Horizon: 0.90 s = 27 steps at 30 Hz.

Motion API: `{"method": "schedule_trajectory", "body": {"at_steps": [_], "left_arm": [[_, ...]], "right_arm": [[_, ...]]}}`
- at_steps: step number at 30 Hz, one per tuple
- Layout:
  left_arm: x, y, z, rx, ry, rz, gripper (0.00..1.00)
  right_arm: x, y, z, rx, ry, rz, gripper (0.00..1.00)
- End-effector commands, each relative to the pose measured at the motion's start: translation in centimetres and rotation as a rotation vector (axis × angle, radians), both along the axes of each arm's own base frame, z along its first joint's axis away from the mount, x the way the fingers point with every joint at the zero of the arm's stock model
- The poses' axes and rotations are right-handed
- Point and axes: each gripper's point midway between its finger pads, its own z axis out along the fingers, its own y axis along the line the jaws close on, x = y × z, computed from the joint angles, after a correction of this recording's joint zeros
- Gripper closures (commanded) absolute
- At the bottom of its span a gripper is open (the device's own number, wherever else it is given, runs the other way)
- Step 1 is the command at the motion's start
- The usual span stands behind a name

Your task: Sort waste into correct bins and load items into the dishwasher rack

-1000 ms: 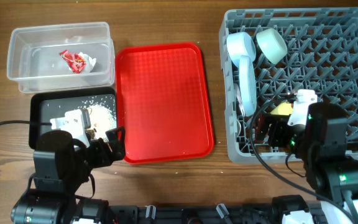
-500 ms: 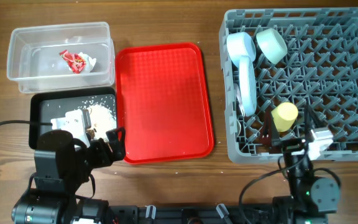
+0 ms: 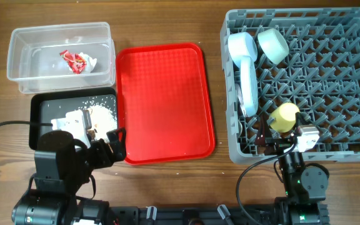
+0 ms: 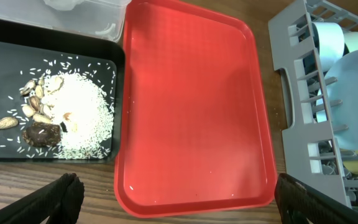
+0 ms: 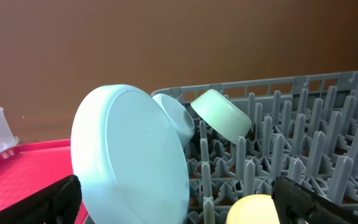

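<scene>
cup [image 3: 285,117] left in rack [image 3: 336,81], right claw [image 5: 178,204] still near it

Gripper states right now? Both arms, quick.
Left gripper: open, holding nothing.
Right gripper: open, holding nothing.

1. The right arm [image 3: 295,172] has been lowered a little over the front of the dishwasher rack [image 3: 330,75]; a second ago the rack's front-left part was covered by it.
2. The small yellow cup [image 3: 284,117], mostly hidden under that arm before, is now uncovered among the pegs near the rack's front.
3. Since half a second ago, the arm's white wrist piece [image 3: 306,134] has been shifted slightly left, nearer the cup.
</scene>
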Motion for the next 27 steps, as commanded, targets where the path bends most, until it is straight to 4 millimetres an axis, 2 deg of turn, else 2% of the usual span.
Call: {"method": "schedule_trajectory", "body": {"at_steps": [1,8,9,11,14,16,21,23,25,27], "left_arm": [[0.0,0.1,-0.2,0.017,-0.005,-0.006,0.0],[-0.4,0.1,-0.5,0.019,0.014,-0.012,0.0],[0.0,1.0,-0.6,0.036,-0.01,0.03,0.0],[1.2,1.8,-0.7,0.063,-0.141,0.044,0.0],[2.5,2.2,-2.9,0.052,-0.324,0.069,0.0],[3.2,2.2,-3.6,0.041,-0.467,0.072,0.0],[4.4,3.5,-2.9,0.059,-0.761,0.15,0.0],[4.8,3.6,-4.0,0.1,-0.774,0.14,0.0],[4.7,3.5,-6.3,0.118,-0.688,0.127,0.0],[4.7,3.5,-6.2,0.117,-0.688,0.128,0.0]], "right_arm": [[0.0,0.0,0.2,-0.011,-0.01,0.0,0.0],[0.0,0.0,0.2,-0.011,-0.01,0.0,0.0],[0.0,0.0,0.2,-0.01,-0.01,0.0,0.0],[0.0,0.0,0.2,-0.01,-0.01,0.0,0.0],[0.0,0.0,0.2,-0.01,-0.01,0.0,0.0],[0.0,0.0,0.2,-0.011,-0.01,0.0,0.0],[0.0,0.0,0.2,-0.011,-0.01,0.0,0.0],[0.0,0.0,0.2,-0.01,-0.01,0.0,0.0],[0.0,0.0,0.2,-0.011,-0.01,0.0,0.0],[0.0,0.0,0.2,-0.011,-0.01,0.0,0.0]]}}
